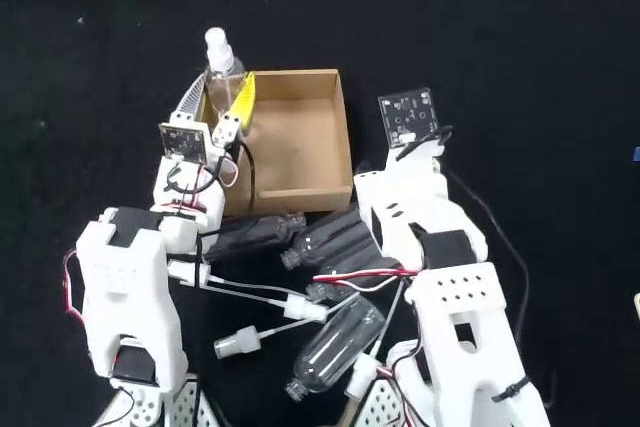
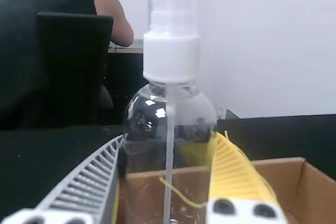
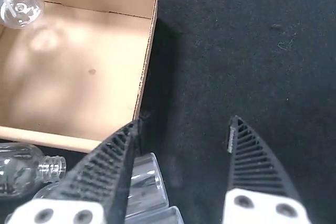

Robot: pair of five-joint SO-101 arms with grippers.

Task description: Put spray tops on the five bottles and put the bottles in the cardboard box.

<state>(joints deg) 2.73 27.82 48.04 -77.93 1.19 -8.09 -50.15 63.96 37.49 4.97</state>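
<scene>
A black table (image 1: 560, 67) lies underneath — behind it stand a white wall (image 2: 273, 40) and a dark chair (image 2: 73, 66).

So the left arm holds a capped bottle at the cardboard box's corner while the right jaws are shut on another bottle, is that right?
No: the right wrist view shows the right jaws open and empty beside the cardboard box.

Bright, even light from above, shadows soft. Matte black surface (image 1: 540, 77) swallowing most of it, with only a darker band just beside the cardboard box (image 3: 79, 77) wall in the right wrist view. Pale washed-out patch on the box floor. Small white glints on the clear bottle (image 2: 178, 124), backlit by a bright white wall (image 2: 273, 40). Streaky highlights along the loose bottles (image 1: 335, 342) lying on the surface.
</scene>
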